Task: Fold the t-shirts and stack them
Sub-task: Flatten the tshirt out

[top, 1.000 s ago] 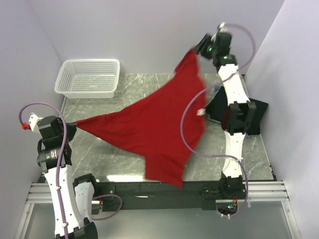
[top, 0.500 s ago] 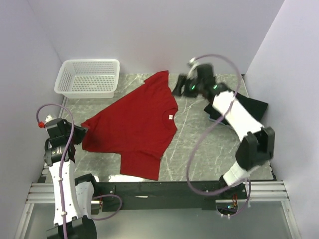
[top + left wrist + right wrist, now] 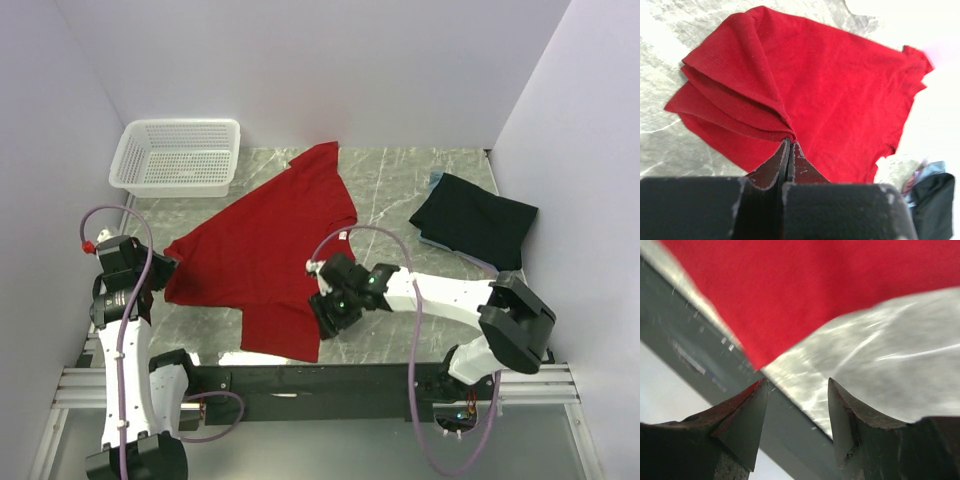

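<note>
The red t-shirt point(image 3: 270, 250) lies spread on the marble table, one corner reaching the far edge. My left gripper point(image 3: 160, 270) is shut on its bunched left edge, seen as pinched folds in the left wrist view point(image 3: 790, 140). My right gripper point(image 3: 325, 310) is open and empty, low over the table beside the shirt's near right corner point(image 3: 757, 357). The black t-shirt point(image 3: 472, 222) lies folded at the right, with a light blue edge point(image 3: 436, 180) showing under it.
A white mesh basket point(image 3: 178, 155) stands at the far left. The table's front edge and black rail point(image 3: 330, 375) run just below the right gripper. Purple walls close in the sides and back.
The red shirt has dropped from hanging stretched to lying on the table. The right gripper let go of it and swung from the far side down to the near right corner.
</note>
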Motion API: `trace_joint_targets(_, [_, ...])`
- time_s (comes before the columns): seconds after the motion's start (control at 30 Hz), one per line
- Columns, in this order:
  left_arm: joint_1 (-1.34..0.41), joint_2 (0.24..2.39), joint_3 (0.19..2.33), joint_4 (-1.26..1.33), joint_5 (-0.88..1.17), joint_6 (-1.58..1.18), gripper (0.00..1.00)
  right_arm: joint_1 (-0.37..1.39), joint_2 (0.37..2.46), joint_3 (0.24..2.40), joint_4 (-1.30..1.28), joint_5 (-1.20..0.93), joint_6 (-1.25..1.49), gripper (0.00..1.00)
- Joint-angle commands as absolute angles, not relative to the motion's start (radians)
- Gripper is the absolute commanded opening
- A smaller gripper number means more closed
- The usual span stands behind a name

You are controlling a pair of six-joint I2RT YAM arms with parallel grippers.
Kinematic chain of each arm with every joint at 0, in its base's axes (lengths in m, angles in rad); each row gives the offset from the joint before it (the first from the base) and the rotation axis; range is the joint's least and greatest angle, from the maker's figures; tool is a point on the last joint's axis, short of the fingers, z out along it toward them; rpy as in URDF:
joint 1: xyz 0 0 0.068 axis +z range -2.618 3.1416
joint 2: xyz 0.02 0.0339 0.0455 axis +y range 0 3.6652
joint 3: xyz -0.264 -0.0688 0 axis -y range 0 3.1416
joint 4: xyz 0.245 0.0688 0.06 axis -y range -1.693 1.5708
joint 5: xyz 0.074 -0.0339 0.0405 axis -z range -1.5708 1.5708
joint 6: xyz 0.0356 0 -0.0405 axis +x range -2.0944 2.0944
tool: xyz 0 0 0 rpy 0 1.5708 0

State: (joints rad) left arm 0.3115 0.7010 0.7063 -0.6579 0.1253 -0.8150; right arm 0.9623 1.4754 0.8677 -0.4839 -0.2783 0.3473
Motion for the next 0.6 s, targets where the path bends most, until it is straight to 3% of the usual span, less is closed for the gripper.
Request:
trace_joint_targets(0.0, [0.282, 0.692, 0.744, -0.670, 0.066, -0.759, 0.01, 1.053, 1.401, 0.853, -0.411, -0.229, 0.408, 0.58])
trace_joint_targets(0.27, [0.276, 0.680, 0.735, -0.672, 0.072, -0.764, 0.01, 1.221, 1.465, 0.845, -0.367, -0.170, 0.482, 0.57])
trace_joint_targets(0.57, [0.271, 0.658, 0.741, -0.689, 0.063, -0.758, 0.01, 1.282, 1.574, 0.890, -0.387, -0.068, 0.529, 0.55])
